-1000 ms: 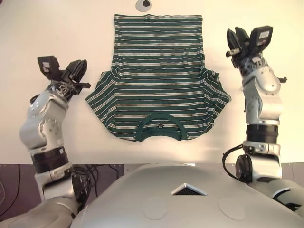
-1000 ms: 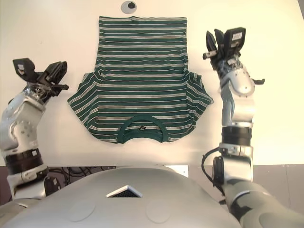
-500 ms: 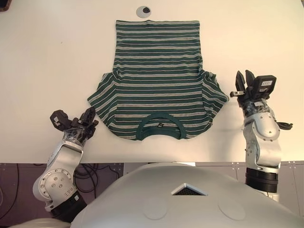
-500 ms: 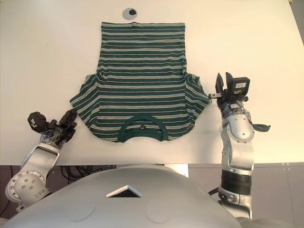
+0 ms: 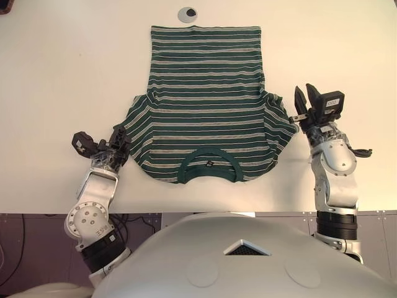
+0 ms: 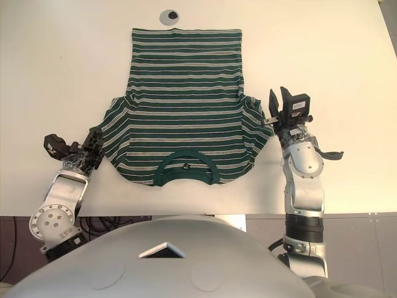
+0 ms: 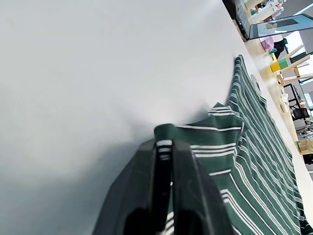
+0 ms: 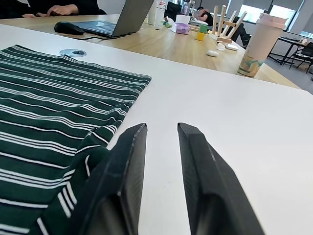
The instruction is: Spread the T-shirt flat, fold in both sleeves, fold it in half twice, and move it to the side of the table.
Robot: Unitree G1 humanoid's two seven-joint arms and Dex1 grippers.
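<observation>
The left gripper [image 7: 165, 143] has its two black fingers pressed together on a fold of striped cloth, pinching the outer edge of the left sleeve [image 5: 133, 124] right at the tabletop. From over the robot's head this gripper [image 5: 120, 138] sits low and close to the near edge of the table, touching the sleeve's tip.

Across the shirt, the right gripper [image 5: 304, 98] has its fingers spread, with bare tabletop showing in the gap between them [image 8: 161, 128]. It stands just beside the right sleeve [image 5: 282, 121], at the sleeve's outer edge, with nothing gripped.

Between the two arms lies the dark green T-shirt with thin white stripes [image 5: 208, 105], spread out in the middle of the white table [image 5: 62, 62]. Its collar [image 5: 208, 166] points toward the robot and its hem [image 5: 206, 28] lies at the far side. Both short sleeves fan outward, the cloth slightly rumpled where they meet the body.

Just beyond the hem a round grey cable grommet [image 5: 187, 13] is set into the tabletop. Well behind the table, the right wrist view shows a wooden desk with an open laptop [image 8: 122, 17] and a tall pale tumbler [image 8: 257, 44].
</observation>
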